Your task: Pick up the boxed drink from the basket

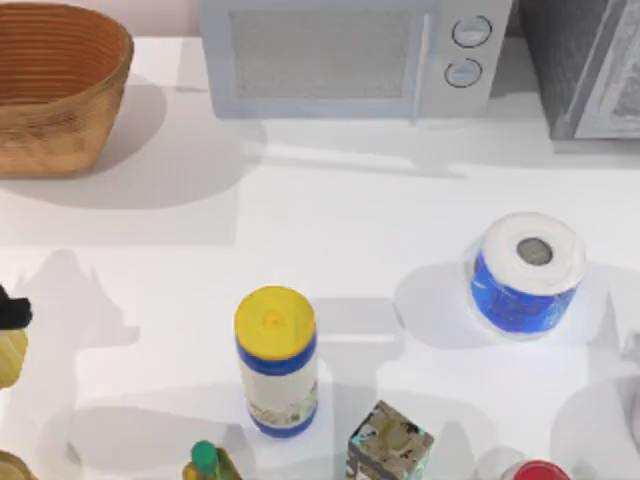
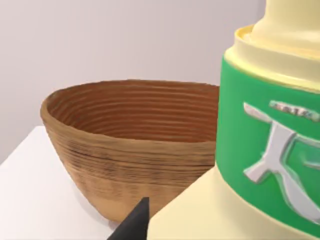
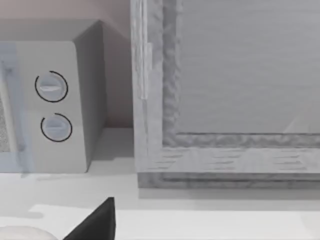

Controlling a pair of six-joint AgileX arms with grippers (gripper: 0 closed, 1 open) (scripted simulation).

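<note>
The boxed drink [image 2: 250, 150], cream with a green band and white markings, looms close in the left wrist view, outside the basket [image 2: 125, 150]. My left gripper [image 1: 10, 313] is at the table's left edge, shut on the drink, with one dark fingertip [image 2: 135, 225] beside the carton's lower part. In the top view a cream sliver of the drink [image 1: 8, 360] sits just below the gripper. The woven basket [image 1: 55, 90] stands at the back left and its inside looks bare. A dark part of my right gripper [image 3: 97, 222] faces the appliances at the back right.
A microwave [image 1: 350, 55] and a grey cabinet [image 1: 585, 65] line the back. A yellow-lidded canister [image 1: 277, 360], a patterned box [image 1: 390, 445], a green-capped bottle [image 1: 207, 462] and a red item [image 1: 540, 470] stand in front. A blue-wrapped roll [image 1: 527, 272] sits at the right.
</note>
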